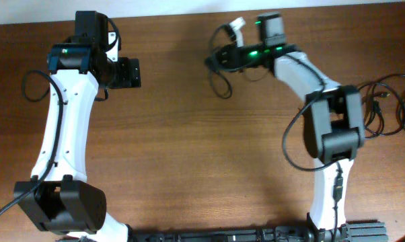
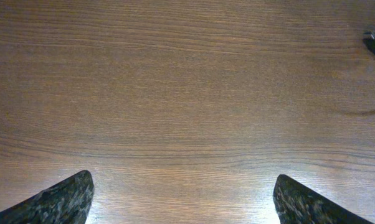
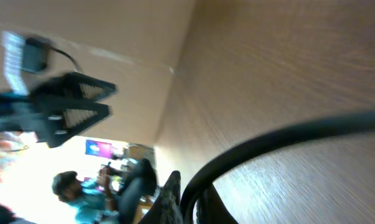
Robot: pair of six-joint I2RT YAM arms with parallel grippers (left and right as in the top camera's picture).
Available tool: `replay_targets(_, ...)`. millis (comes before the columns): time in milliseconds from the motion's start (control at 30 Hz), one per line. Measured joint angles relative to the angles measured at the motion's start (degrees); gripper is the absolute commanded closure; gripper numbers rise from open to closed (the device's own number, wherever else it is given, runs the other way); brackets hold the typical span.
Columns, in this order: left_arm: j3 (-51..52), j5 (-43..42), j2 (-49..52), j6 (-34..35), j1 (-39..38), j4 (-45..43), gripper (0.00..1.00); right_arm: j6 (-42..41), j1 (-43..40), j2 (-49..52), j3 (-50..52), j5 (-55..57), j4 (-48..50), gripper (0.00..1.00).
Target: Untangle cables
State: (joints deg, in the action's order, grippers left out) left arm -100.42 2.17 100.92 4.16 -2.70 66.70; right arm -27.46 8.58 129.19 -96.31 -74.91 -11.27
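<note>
Right gripper (image 1: 213, 62): clenched on a thin, smooth black cable (image 3: 287, 134). Left gripper (image 2: 184, 193): released, dark mottled fingers (image 2: 56, 199) spread over the brown wood-grain table (image 2: 187, 87). Other cables (image 1: 391, 101): loose tangle, right edge.

— Where does everything sit on the table (image 1: 189, 148)?
— Your left gripper (image 1: 136, 72) is at 11 o'clock and your right gripper (image 1: 210, 62) at 12, well apart.
— And the cables?
— One cord (image 1: 222, 89) loops at the right gripper's 6 o'clock side. The tangle (image 1: 391, 101) lies at 3 o'clock by the table's edge, beyond your right arm (image 1: 337, 121).
</note>
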Motion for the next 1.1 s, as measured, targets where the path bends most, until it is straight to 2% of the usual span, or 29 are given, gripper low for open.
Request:
replay_targets(167, 0.0, 0.02, 0.02, 0.0, 0.0, -0.02, 0.07, -6.82, -18.05, 0.0, 0.0, -9.38, -0.07, 0.96)
replay_targets(400, 0.0, 0.0, 0.02, 0.0, 0.0, -0.02, 0.07, -16.11, -45.22, -1.73, -0.13, -12.2, 2.45, 0.96)
replay_targets(500, 0.0, 0.0, 0.02, 0.0, 0.0, -0.02, 0.07, -16.9, -49.77, -4.07, -0.44, -12.26, 2.29, 0.96)
replay_targets(733, 0.0, 0.0, 0.0, 0.0, 0.0, -0.02, 0.07, -15.74, -41.75, -4.63, -0.55, -8.31, 1.11, 0.96)
replay_targets(800, 0.0, 0.0, 0.02, 0.0, 0.0, -0.02, 0.07, -13.84, -39.12, -4.74, -0.85, -2.34, -3.96, 0.96)
replay_targets(867, 0.02, -0.02, 0.02, 0.0, 0.0, 0.04, 0.07, -7.54, -35.93, -4.92, -1.27, 7.5, -15.41, 0.96)
replay_targets(933, 0.04, -0.02, 0.0, 0.0, 0.0, 0.42, 0.07, 0.68, -31.91, -4.96, -1.4, 18.58, -24.87, 0.87)
replay_targets(1033, 0.04, -0.02, 0.0, 0.0, 0.0, 0.48, 0.07, 13.18, -23.08, -4.96, -1.57, 35.26, -32.2, 0.63)
replay_targets(1100, 0.04, -0.02, 0.0, 0.0, 0.0, 0.48, 0.07, 20.35, -17.51, -4.96, -1.68, 41.11, -32.92, 0.62)
